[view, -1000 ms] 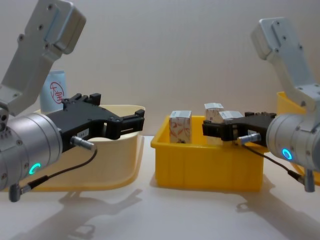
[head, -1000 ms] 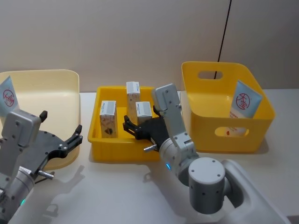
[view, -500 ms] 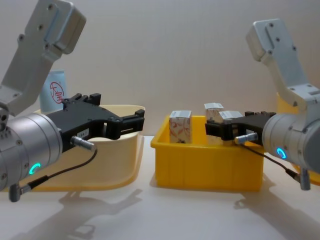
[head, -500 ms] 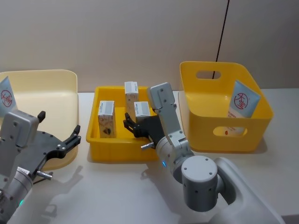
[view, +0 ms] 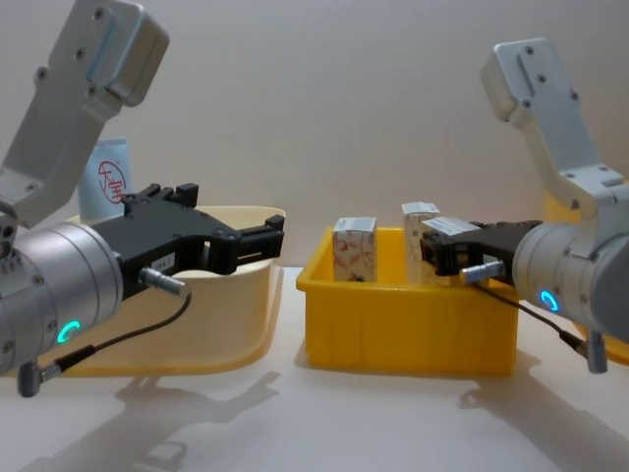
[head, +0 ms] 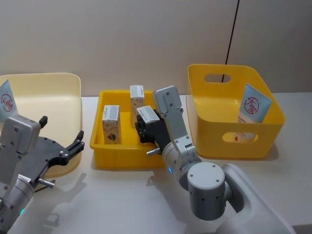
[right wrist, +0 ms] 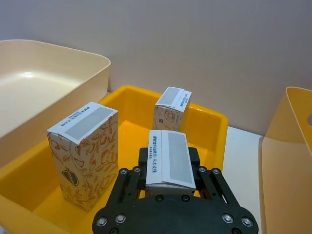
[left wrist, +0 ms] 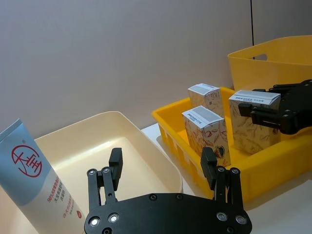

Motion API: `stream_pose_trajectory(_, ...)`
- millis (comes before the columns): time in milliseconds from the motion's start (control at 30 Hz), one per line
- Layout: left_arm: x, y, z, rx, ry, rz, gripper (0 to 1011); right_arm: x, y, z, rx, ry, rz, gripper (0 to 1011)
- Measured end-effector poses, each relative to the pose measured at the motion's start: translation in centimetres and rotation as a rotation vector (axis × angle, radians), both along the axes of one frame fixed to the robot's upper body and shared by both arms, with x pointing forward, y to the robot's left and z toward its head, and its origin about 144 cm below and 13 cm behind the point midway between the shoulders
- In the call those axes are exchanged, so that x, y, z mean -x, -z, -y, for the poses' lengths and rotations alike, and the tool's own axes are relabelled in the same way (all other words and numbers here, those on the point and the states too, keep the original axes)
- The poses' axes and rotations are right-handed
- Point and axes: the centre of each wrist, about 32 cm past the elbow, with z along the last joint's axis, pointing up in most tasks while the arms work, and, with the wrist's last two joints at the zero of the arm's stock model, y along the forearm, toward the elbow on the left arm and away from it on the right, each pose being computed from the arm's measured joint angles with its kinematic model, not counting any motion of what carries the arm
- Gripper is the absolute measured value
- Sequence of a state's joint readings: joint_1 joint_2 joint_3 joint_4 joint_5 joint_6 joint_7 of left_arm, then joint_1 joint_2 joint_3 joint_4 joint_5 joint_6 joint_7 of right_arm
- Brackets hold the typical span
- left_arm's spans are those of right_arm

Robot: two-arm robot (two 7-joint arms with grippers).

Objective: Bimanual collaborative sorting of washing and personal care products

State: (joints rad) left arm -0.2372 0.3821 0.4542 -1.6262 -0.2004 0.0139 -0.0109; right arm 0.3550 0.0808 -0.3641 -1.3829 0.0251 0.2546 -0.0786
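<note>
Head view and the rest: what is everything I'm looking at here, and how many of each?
cartons: three, white-topped with beige leaf print, in the low yellow tray; one gripped.
squeeze tubes: two, pale blue with red logo, one in each side bin.
low yellow tray: one, centre.
tall yellow bin: one, right.
cream bin: one, left.
table: one, white.
right gripper: jaws shut on the nearest carton.
left gripper: jaws open, near the cream bin.

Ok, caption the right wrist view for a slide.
Right gripper shut on a white-topped marbled carton in the shallow yellow plastic tray, two matching cartons standing upright inside.
</note>
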Motion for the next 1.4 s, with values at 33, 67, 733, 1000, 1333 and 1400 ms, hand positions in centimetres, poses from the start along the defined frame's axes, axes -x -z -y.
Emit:
stream_pose_trajectory(33, 0.0, 0.0, 0.0, 0.000, 0.000, 0.000, 1000, 0.0, 0.0, 0.0, 0.000, 0.000, 0.000, 459)
stream_pose_trajectory(67, 0.0, 0.0, 0.0, 0.000, 0.000, 0.000, 1000, 0.0, 0.0, 0.0, 0.000, 0.001, 0.000, 443)
stream_pose_trajectory(733, 0.0, 0.0, 0.0, 0.000, 0.000, 0.000, 1000, -0.1, -0.2, 0.5, -0.037, -0.021, 0.096, 431)
stream_pose_trajectory(1000, 0.0, 0.0, 0.0, 0.000, 0.000, 0.000, 1000, -0.2, -0.6, 1.4, -0.084, -0.040, 0.202, 431)
stream_pose_trajectory(1333, 0.0, 0.0, 0.0, 0.000, 0.000, 0.000, 1000, -0.6, -1.6, 2.8, -0.144, -0.050, 0.348, 431)
stream_pose_trajectory(1400, 0.0, 0.0, 0.0, 0.000, 0.000, 0.000, 1000, -0.8, -1.9, 3.2, -0.156, -0.046, 0.386, 431)
